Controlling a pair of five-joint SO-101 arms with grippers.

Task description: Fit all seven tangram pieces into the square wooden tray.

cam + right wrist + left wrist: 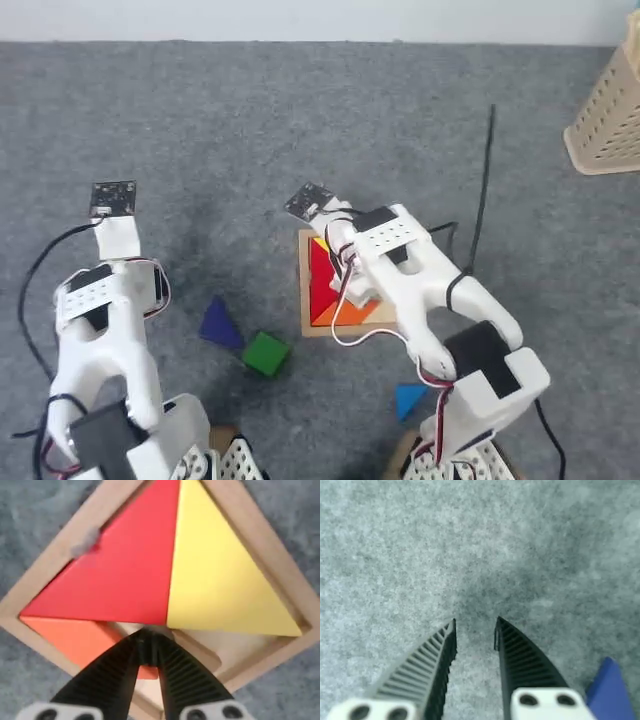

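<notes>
Desk: covered in grey felt [300, 120], with two white arms side by side at the near edge.
Tray: the square wooden tray [304, 300] lies on the desk under the right arm [420, 270], near the middle.
In the tray: a large red triangle [115, 575] and a large yellow triangle [220, 585] lie flat with two short sides touching. An orange piece [80, 640] lies against the red one's other edge. The rest of the tray floor [240, 650] is bare pale wood.
Right tool: the right tool [148, 639] hangs over the tray with its two black fingers pressed together. The tips are at the spot where red, yellow and orange meet, and nothing shows between them.
Left tool: the left tool [476, 622] hangs over bare felt, well away from the tray. Its fingers are spread with a clear gap and hold nothing. A blue edge [610, 690] lies on the felt close to its black finger.
Loose pieces: a dark blue triangle [220, 323] and a green square [266, 353] lie just beside each other between the two arms. A light blue triangle [408, 400] lies near the right arm's base, outside the tray.
Far corner: a beige perforated block [610, 110] stands at the desk's edge, and a black cable [485, 180] runs across the felt.
</notes>
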